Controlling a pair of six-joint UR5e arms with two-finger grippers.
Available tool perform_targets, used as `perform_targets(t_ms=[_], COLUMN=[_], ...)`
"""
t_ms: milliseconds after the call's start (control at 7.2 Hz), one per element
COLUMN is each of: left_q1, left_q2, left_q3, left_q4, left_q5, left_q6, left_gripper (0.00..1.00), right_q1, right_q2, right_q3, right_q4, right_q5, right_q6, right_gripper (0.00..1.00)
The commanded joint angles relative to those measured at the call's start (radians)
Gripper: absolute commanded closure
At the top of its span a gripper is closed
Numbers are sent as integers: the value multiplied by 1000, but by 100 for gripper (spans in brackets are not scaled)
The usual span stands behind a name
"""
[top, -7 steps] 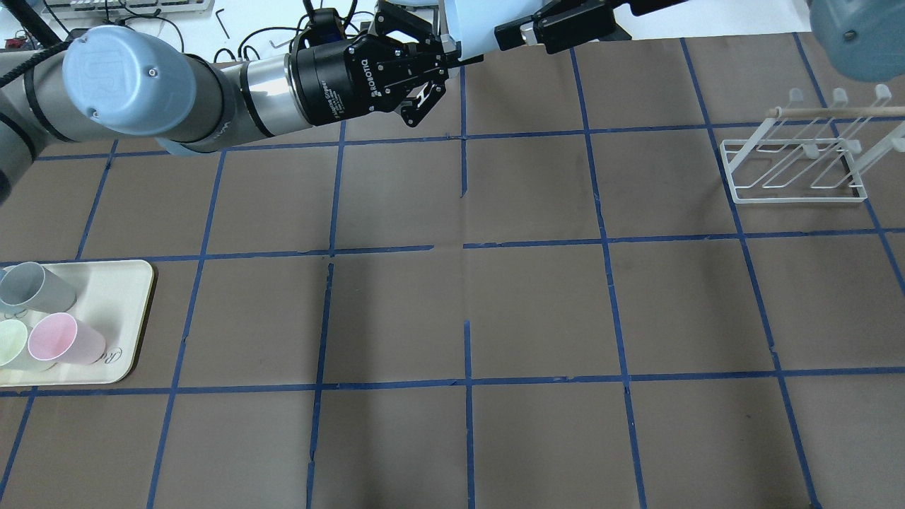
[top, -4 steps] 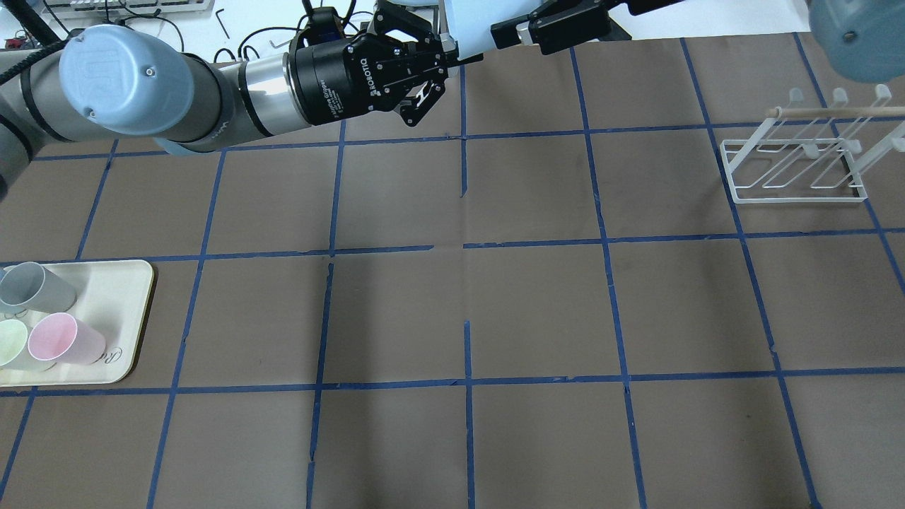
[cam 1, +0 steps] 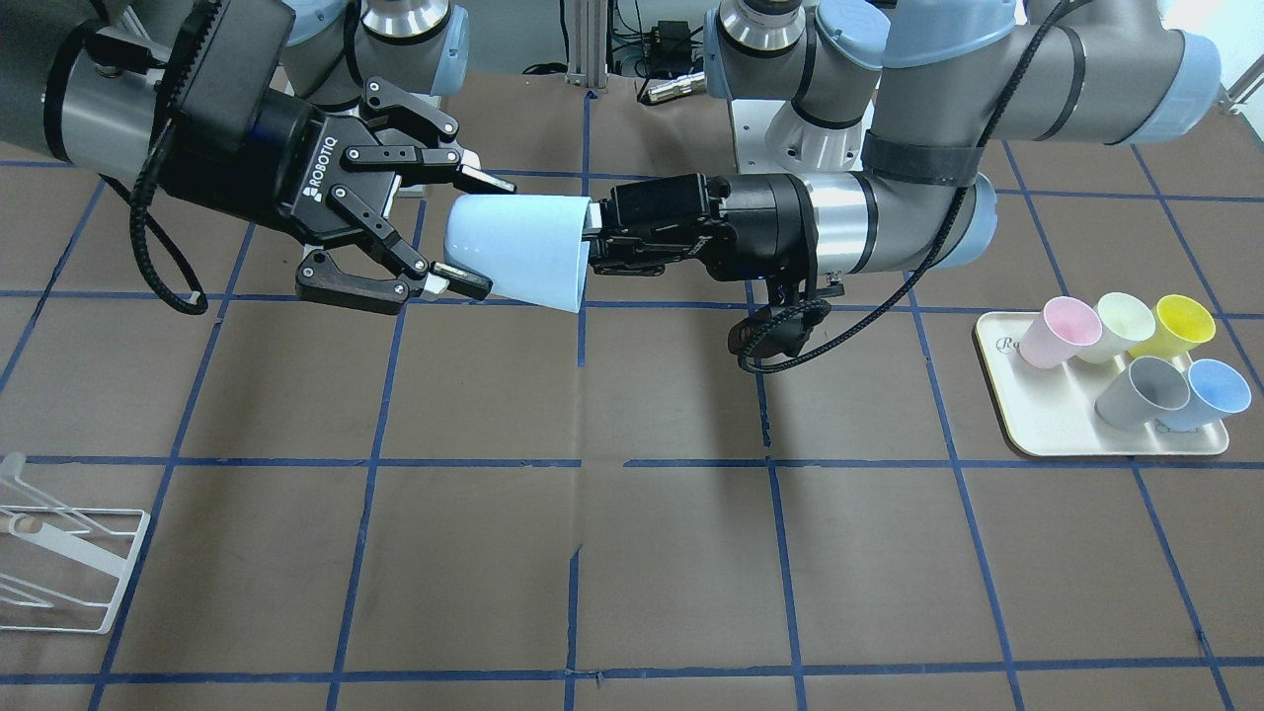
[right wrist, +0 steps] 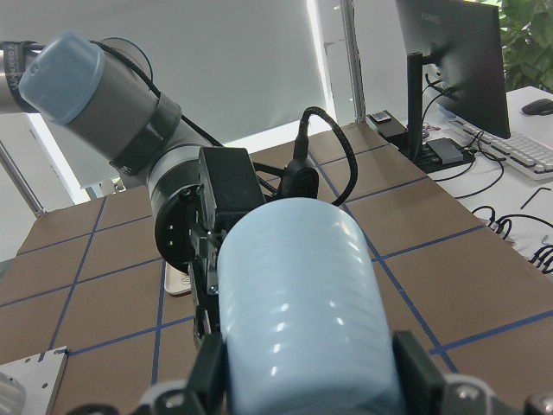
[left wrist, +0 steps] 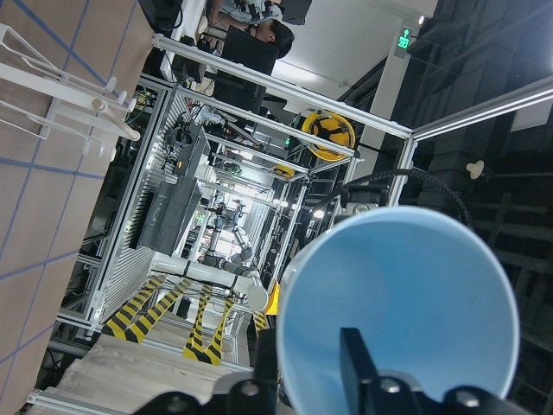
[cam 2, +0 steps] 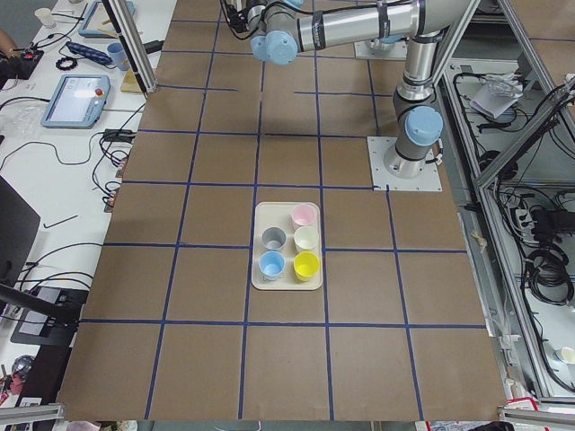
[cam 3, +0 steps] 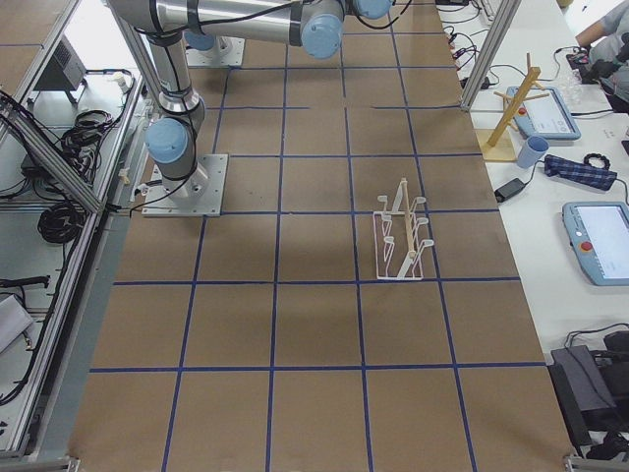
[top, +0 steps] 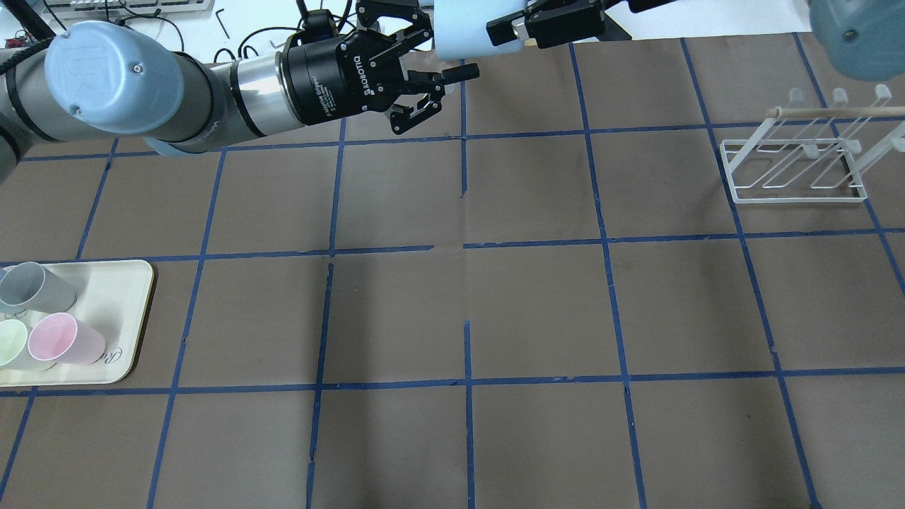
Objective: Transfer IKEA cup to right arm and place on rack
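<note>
- Rack [cam 1: 69,568]: white wire, on the table [cam 1: 671,553] at the front view's lower left. The frame edge cuts it off there, and the overhead view cuts it off too, at its right edge.
- Right gripper [cam 1: 476,234]: "ROBOTIQ" stands in white on its black body. Its jaws are spread wide and clamp the narrow end of the cup [cam 1: 513,252], one fingertip on each flank. Its wrist view shows a finger on either side too.
- Cup: pale blue, held level in the air over the table's robot side, between the two grippers. Its base points toward the right gripper and its mouth toward the left one. The overhead view cuts off its top.
- Left gripper [cam 1: 592,240]: the overhead view reads "ROBOTIQ" here as well, with a smaller line beside it too fine to make out. Its jaws are parted. In its wrist view one finger sits inside the cup's mouth and the other outside the rim. Whether either touches the wall I cannot tell.
- Cable [cam 1: 780,331]: a black loop hanging under the left wrist.
- Tray [cam 1: 1047,444]: cream, well apart from the grippers, with script beginning "R", the rest hidden by cups. On it stand a pink cup [cam 1: 1059,331], pale cup [cam 1: 1124,324], yellow cup [cam 1: 1175,324], grey cup [cam 1: 1141,390] and blue cup [cam 1: 1210,393]. The overhead view cuts the tray at its left edge.
</note>
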Motion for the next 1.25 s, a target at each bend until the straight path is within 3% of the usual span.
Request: perform_targets(t_ms=[0,278,694,972,1111], left_q1=[12,29,133,226,300], left_q2=[7,9,13,39,48], left_q3=[-5,-13,-9,25,57], left_q4=[-17,-21,-50,-34,-34], left_q5=[9,15,158,376,534], left_q6=[-6,-6,-4,-35,-43], left_gripper=[0,0,0,0,0], right_q1=[-6,-18,-55,-102,-102], right_q2=[-4,-7,-7,-8,-8], right_q3=[-2,-2,-14,-55,-104], right_q4=[-2,0,-6,15,65], right_q5=[-6,-19,-180,-342,-486], right_q6=[13,16,17,19,19], right_gripper=[52,58,75,77,77])
